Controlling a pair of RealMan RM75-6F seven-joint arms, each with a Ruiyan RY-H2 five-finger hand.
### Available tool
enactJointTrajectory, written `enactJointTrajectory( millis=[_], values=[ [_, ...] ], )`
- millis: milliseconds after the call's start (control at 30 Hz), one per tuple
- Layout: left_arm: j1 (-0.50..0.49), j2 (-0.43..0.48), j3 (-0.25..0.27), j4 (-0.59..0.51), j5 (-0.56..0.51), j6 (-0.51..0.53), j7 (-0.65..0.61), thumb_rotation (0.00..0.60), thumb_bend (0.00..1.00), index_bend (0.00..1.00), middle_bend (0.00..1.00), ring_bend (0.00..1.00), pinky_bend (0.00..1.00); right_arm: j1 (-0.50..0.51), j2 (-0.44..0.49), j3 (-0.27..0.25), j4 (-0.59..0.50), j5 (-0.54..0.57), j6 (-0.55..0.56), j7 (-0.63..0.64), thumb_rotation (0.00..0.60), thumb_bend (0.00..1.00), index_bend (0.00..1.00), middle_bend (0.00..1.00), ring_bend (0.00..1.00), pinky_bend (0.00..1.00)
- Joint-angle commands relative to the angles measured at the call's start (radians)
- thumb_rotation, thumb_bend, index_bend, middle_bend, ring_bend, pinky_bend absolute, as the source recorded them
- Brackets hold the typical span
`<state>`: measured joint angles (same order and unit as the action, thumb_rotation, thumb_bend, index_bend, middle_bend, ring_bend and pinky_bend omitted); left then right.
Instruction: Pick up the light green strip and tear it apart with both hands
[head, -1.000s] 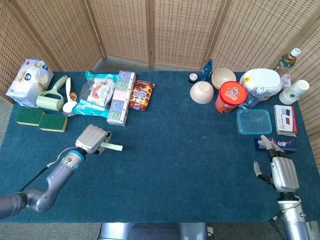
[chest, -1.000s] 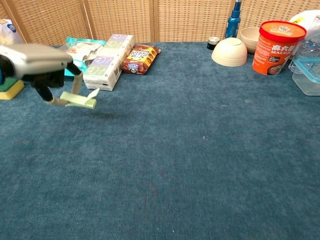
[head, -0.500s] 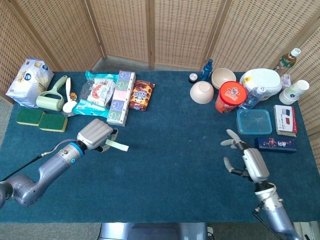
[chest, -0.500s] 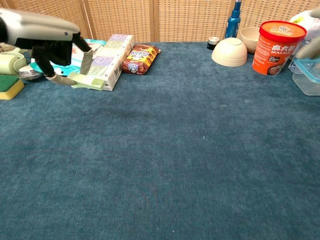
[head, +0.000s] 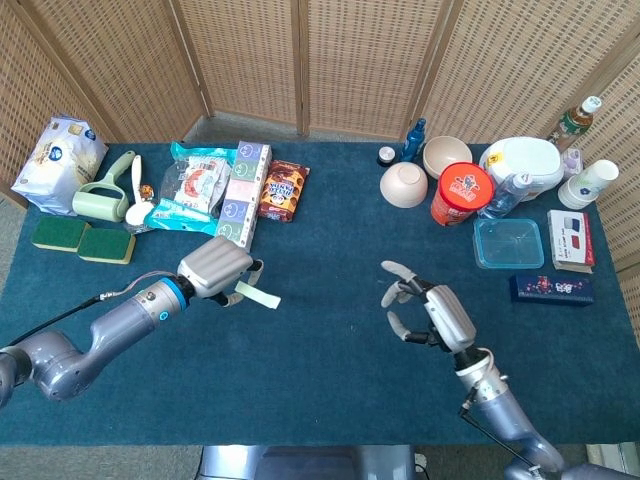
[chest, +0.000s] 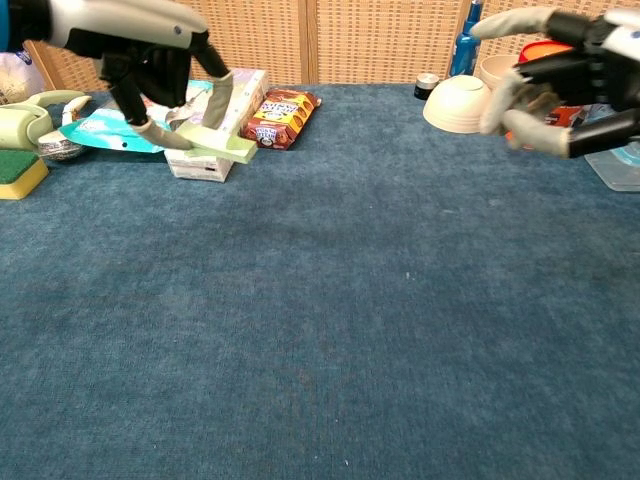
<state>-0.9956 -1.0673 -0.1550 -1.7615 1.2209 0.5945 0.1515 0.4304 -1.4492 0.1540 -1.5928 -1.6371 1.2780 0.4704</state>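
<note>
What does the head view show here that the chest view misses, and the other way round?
Only the head view shows the white paper cup, the dark blue flat box and both grey forearms.

Only the chest view shows, side-on, the light green strip hanging clear of the dark blue tablecloth.

Both show the left hand holding the strip, the right hand with its fingers spread and nothing in it, the upturned cream bowl and the chocolate biscuit packet.

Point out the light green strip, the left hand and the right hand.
light green strip (head: 262, 296), head view, on its free end past the fingers.
left hand (head: 217, 271), head view, on the back of the hand.
right hand (head: 428, 311), head view, on the palm area.
</note>
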Motion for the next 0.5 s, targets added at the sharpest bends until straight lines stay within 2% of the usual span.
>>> enactJointTrajectory(
  millis=[33, 200, 300, 333, 433, 500],
  values=[
    [-0.017, 0.000, -0.008, -0.002, -0.017, -0.018, -0.006, 0.600, 0.47, 0.72, 1.00, 1.00, 1.00, 0.016, -0.016, -0.001, 0.006, 0.003, -0.013, -0.009, 0.600, 0.47, 0.15, 0.55, 0.46, 0.47],
    [-0.047, -0.006, -0.013, 0.006, -0.040, -0.042, -0.005, 0.600, 0.47, 0.72, 1.00, 1.00, 1.00, 0.032, -0.047, 0.006, 0.013, 0.013, -0.008, -0.053, 0.600, 0.47, 0.15, 0.55, 0.46, 0.47],
    [-0.063, -0.009, -0.012, 0.008, -0.054, -0.055, -0.001, 0.600, 0.47, 0.72, 1.00, 1.00, 1.00, 0.043, -0.059, 0.012, 0.012, 0.024, -0.012, -0.079, 0.600, 0.47, 0.13, 0.50, 0.41, 0.44],
    [-0.067, -0.010, -0.011, 0.008, -0.057, -0.057, 0.000, 0.600, 0.47, 0.72, 1.00, 1.00, 1.00, 0.046, -0.061, 0.014, 0.012, 0.027, -0.013, -0.085, 0.600, 0.47, 0.12, 0.48, 0.39, 0.41],
    [-0.081, -0.011, -0.009, 0.007, -0.068, -0.064, 0.006, 0.600, 0.47, 0.72, 1.00, 1.00, 1.00, 0.057, -0.065, 0.021, 0.009, 0.045, -0.023, -0.089, 0.600, 0.46, 0.03, 0.34, 0.26, 0.23],
    [-0.088, -0.012, -0.010, 0.007, -0.073, -0.065, 0.009, 0.600, 0.47, 0.72, 1.00, 1.00, 1.00, 0.063, -0.067, 0.024, 0.010, 0.051, -0.026, -0.088, 0.600, 0.46, 0.00, 0.29, 0.22, 0.16]
  ],
)
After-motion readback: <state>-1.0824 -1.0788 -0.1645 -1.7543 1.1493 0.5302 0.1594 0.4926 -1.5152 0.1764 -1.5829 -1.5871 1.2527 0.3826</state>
